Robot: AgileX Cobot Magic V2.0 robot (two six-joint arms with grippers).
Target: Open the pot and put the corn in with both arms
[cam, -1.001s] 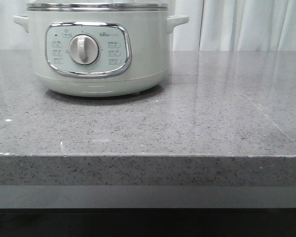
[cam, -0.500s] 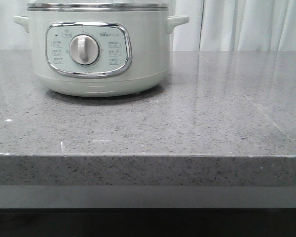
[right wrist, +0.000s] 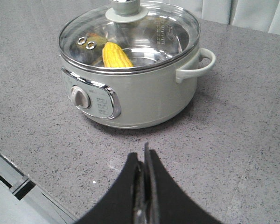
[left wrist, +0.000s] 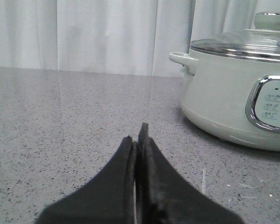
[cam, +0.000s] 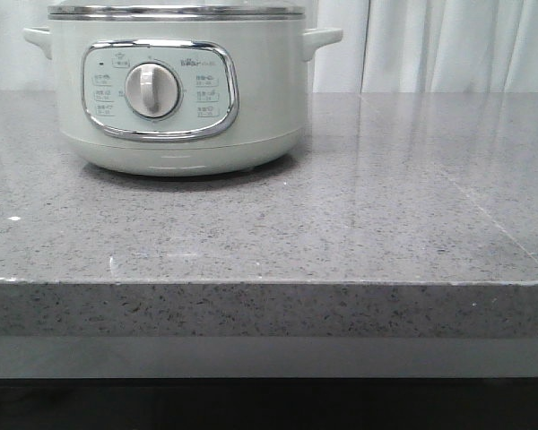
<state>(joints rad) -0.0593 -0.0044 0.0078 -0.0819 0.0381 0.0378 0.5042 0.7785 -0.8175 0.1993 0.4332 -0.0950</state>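
nothing has visibly shifted on the front camera over the last second. nearest, left gripper (left wrist: 139,135) and right gripper (right wrist: 143,154) sit pinched together and empty, clear of the pot (right wrist: 130,65). beyond, the corn (right wrist: 115,55) lies inside under the glass lid (right wrist: 144,28), so the job looks done.

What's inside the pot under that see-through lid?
Through the glass lid you can see the corn lying inside the pot, against its shiny steel inside. Part of the corn is blurred by the lid's knob and reflections, so anything else there can't be made out.
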